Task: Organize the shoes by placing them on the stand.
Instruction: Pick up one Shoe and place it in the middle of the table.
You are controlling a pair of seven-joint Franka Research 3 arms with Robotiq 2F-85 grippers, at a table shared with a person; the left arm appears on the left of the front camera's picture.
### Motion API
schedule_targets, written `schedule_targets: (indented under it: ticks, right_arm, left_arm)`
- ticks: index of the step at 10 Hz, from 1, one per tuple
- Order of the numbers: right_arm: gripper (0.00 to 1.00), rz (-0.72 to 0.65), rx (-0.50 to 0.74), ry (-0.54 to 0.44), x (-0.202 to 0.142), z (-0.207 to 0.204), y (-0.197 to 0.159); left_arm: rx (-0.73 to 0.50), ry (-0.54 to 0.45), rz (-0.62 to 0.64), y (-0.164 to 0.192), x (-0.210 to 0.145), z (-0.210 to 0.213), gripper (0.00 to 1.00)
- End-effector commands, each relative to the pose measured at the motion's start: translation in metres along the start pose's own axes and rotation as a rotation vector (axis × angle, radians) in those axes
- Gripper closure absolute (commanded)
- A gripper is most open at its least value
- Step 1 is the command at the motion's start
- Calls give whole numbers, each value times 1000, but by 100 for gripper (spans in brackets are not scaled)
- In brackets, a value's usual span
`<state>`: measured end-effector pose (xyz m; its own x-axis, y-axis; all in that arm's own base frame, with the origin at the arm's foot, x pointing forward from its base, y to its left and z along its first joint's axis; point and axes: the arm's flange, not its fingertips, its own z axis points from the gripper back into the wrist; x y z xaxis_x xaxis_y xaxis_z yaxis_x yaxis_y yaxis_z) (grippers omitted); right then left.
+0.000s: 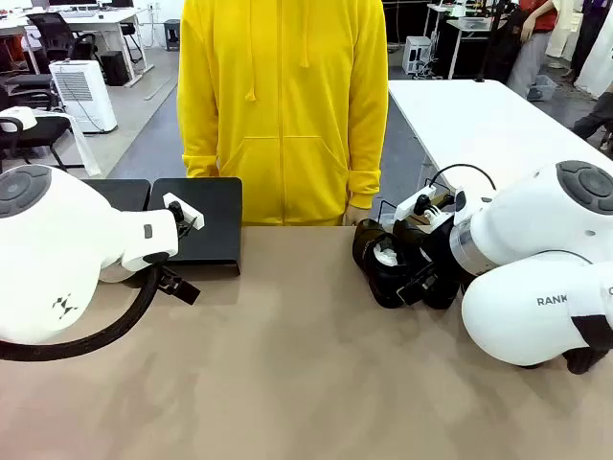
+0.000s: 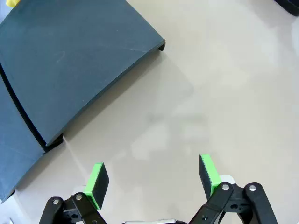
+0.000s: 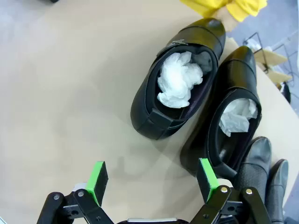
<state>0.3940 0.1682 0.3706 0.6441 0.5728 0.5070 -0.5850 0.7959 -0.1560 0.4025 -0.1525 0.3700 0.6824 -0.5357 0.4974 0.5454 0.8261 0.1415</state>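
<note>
I see the tan worktop (image 1: pixel 306 383) running across to a person in a yellow hoodie (image 1: pixel 283 105) at its far edge. The black stand (image 1: pixel 206 230) sits far left, while the shoes (image 3: pixel 180 79) cluster at the right, on the worktop. The left fingers (image 2: pixel 96 185) are released beside the stand, and the right fingers (image 3: pixel 205 177) are released above the shoes, grasping nothing

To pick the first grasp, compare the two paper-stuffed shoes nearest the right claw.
The left shoe has a band across its top; the right shoe has one too. The left shoe lies clear of the right claw; the right shoe's heel sits by one pad. Both are glossy black, stuffed with white paper.
</note>
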Motion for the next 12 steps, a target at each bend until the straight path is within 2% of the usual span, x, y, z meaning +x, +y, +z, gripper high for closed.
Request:
schedule_targets:
  ticks: [1, 12]
  right_arm:
    - [0, 0, 0, 0, 0, 0, 0]
    - [0, 0, 0, 0, 0, 0, 0]
  left_arm:
    - [0, 0, 0, 0, 0, 0, 0]
    - [0, 0, 0, 0, 0, 0, 0]
